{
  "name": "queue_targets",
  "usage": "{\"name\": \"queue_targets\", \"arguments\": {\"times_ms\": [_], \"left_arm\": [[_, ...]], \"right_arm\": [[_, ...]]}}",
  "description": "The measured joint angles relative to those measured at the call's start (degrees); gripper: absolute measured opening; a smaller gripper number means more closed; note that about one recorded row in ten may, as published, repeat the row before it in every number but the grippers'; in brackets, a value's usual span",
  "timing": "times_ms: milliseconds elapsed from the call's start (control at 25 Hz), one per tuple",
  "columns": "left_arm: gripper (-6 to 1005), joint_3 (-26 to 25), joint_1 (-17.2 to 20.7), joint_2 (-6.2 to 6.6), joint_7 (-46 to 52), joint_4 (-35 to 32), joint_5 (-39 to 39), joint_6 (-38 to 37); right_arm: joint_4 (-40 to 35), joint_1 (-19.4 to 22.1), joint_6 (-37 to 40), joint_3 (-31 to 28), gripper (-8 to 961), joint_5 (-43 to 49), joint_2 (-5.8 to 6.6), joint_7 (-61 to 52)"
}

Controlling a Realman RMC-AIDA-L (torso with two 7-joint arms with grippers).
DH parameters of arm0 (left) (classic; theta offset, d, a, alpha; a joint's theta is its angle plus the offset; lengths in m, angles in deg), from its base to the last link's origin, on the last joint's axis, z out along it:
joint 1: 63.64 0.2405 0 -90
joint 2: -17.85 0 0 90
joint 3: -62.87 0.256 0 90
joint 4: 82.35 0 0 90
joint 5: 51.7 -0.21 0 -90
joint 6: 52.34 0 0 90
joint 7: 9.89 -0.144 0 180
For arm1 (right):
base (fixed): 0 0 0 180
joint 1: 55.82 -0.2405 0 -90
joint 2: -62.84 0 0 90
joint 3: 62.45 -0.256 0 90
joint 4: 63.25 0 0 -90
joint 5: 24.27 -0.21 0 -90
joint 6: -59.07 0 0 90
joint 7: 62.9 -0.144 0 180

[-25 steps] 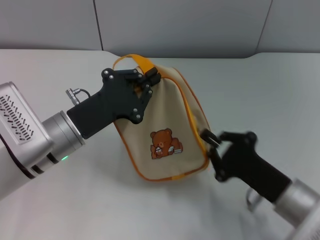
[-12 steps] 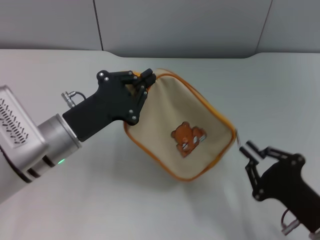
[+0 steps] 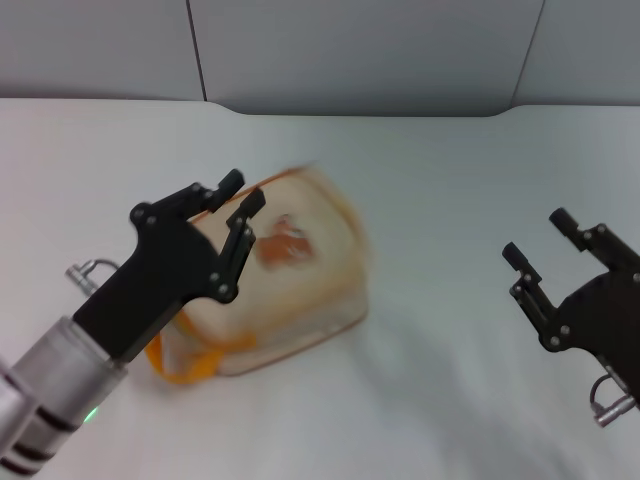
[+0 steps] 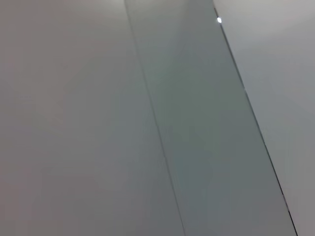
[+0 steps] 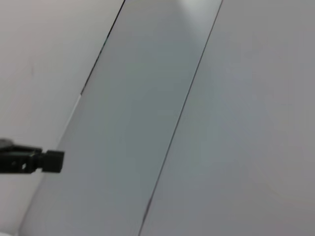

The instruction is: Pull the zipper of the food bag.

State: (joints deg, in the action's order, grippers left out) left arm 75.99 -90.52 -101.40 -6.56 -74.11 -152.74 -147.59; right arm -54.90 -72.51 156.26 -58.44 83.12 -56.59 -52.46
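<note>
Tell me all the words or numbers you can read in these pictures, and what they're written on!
None: no words, numbers or signs can be read anywhere.
The food bag is blurred; only an orange-brown smudge shows on its face, with no letters to make out.
The left gripper and right gripper are plain black with no labels showing.
Both wrist views show bare grey panels, with a bit of black gripper in the right one.

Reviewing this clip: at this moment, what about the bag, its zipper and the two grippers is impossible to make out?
- Zipper: the food bag is smeared by motion in the head view, so neither pull tab nor zip state is readable.
- The bag's left side is partly hidden behind the open left gripper.
- Both wrist views show wall panels, with a bit of gripper in the right one, but no bag.
- The open right gripper sits apart; its arm is cut off by the frame edge.
</note>
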Motion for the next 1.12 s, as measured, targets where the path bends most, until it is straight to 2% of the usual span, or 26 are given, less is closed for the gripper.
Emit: {"name": "queue_targets", "arguments": {"times_ms": [80,200,240,280,320,360,400,520,560,600,720,760,920,1120], "left_arm": [[145,1.7,1.7,0.30,3.8,-1.1,-0.1,-2.8],[309,4.3,2.2,0.45,8.3,-3.7,-0.4,-5.1],[364,7.6,2.6,0.49,13.1,-7.4,-0.8,-7.0],[384,7.6,2.6,0.49,13.1,-7.4,-0.8,-7.0],[403,10.3,2.9,0.52,16.9,-10.5,-1.4,-8.4],[423,14.9,3.4,0.62,23.2,-15.9,-2.7,-10.2],[443,14.9,3.4,0.62,23.2,-15.9,-2.7,-10.2],[502,22.4,4.6,0.97,31.9,-25.2,-5.3,-12.0],[522,24.7,5.3,1.05,36.4,-29.4,-6.8,-12.2],[542,24.7,5.3,1.05,36.4,-29.4,-6.8,-12.2],[601,25.4,6.1,1.08,41.3,-33.4,-9.1,-12.3],[640,25.3,6.3,1.24,42.9,-34.5,-10.2,-12.3],[796,25.2,6.3,1.44,43.5,-34.7,-10.7,-12.1],[817,25.2,6.4,1.46,43.0,-34.8,-10.7,-11.9]], "right_arm": [[-2.5,-0.9,1.3,0.3,456,0.1,0.06,-5.4],[-4.3,-1.7,2.0,0.5,515,0.3,0.09,-9.6],[-7.2,-2.3,3.1,1.6,535,1.3,0.11,-15.7],[-7.2,-2.3,3.1,1.6,555,1.3,0.11,-15.7],[-9.4,-2.7,3.7,2.5,575,2.2,0.13,-19.4],[-15.0,-3.7,5.4,5.2,595,4.5,0.13,-28.2],[-15.0,-3.7,5.4,5.2,615,4.5,0.13,-28.2],[-23.8,-5.8,8.2,11.1,674,8.3,0.46,-43.4],[-27.4,-7.2,9.7,15.3,691,10.3,1.00,-50.1],[-27.4,-7.2,9.7,15.3,709,10.3,1.00,-50.1],[-29.9,-8.8,12.0,20.8,726,11.5,1.72,-55.9],[-30.9,-9.5,12.5,24.2,727,11.7,1.81,-58.2],[-31.6,-10.4,12.2,28.0,727,11.7,1.83,-60.6],[-31.7,-11.1,11.4,30.0,728,11.7,1.79,-61.3]]}}
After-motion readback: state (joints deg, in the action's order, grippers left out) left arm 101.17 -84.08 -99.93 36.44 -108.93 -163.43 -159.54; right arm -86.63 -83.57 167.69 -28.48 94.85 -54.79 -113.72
